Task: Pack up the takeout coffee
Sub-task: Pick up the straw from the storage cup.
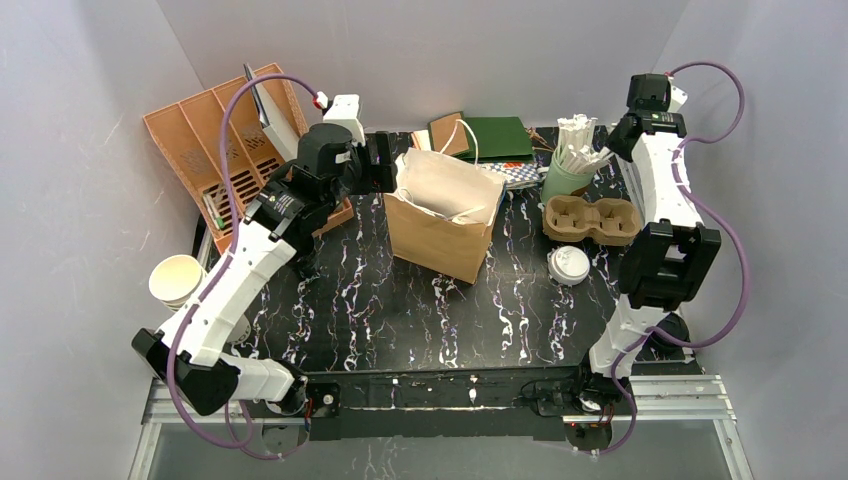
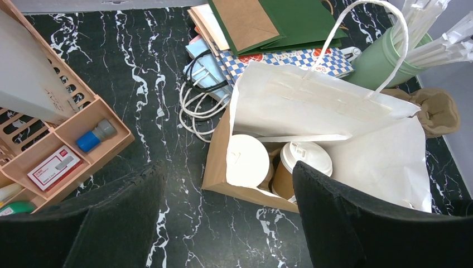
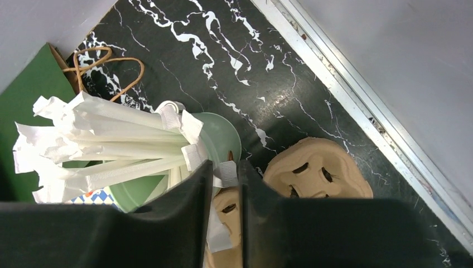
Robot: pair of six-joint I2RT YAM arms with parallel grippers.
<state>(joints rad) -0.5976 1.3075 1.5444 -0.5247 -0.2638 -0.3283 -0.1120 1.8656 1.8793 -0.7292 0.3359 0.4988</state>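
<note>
Black white-veined marble tabletop (image 1: 350, 300). Two tan paper cups with white round lids (image 2: 248, 161) sit inside brown paper bag (image 1: 440, 240). A small stack of white lids is on the table beside the pulp cup carrier (image 1: 590, 220). Left gripper (image 2: 223, 223): fingers spread wide, above the bag. Right gripper (image 3: 223, 218): pinching white paper-wrapped straw (image 3: 226, 173) at green straw cup (image 3: 220, 137).

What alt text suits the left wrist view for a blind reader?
Two lidded coffee cups sit inside an open brown paper bag, seen from above between the wide-open jaws of the left gripper. A tan organizer sits at left.
</note>
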